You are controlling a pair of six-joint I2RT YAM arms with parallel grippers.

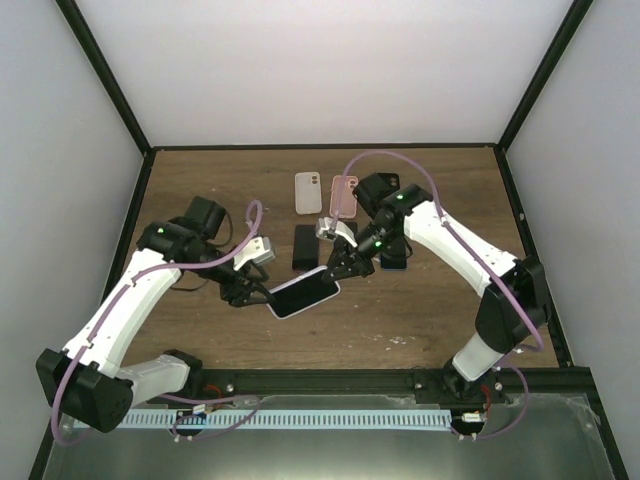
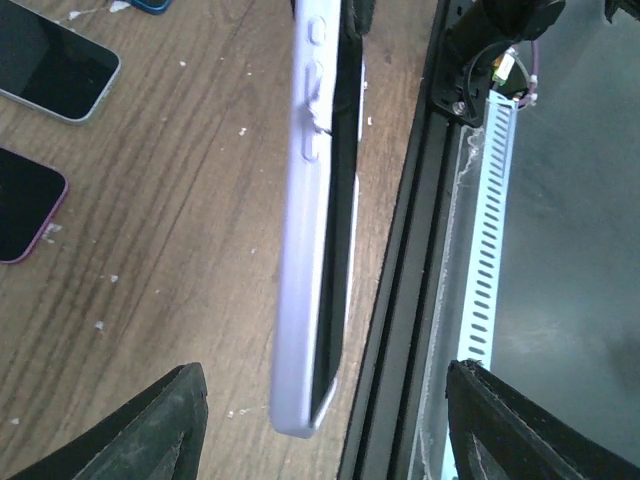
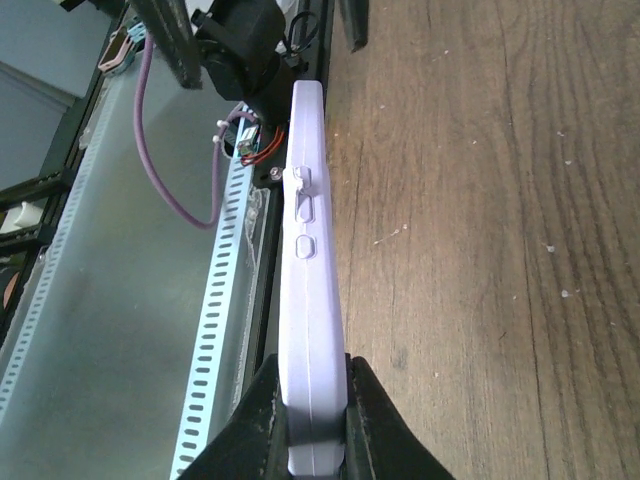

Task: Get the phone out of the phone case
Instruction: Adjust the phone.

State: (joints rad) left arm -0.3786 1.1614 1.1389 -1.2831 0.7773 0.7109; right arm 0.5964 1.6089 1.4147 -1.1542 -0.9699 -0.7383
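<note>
Right end effector point(image 3: 315, 385) pinches the lilac silicone phone case point(image 3: 310, 290), black-screened phone point(image 2: 338, 230) inside, above the brown wooden surface point(image 1: 420, 300); left end effector point(image 2: 322, 368) gapes around it. Beyond: one white case point(image 1: 308, 192), one pink case point(image 1: 343, 200).

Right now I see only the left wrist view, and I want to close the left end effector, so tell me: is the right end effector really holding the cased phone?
Observer: Yes. In the right wrist view the right end effector is clamped on one end of the phone case.
Operator: Which way does the screen face?
Observer: Up, in the top view; the phone hangs between the two arms.
Operator: Any loose cases nearby?
Observer: Two, a white case and a pink case, lying on the table beyond the arms.
</note>
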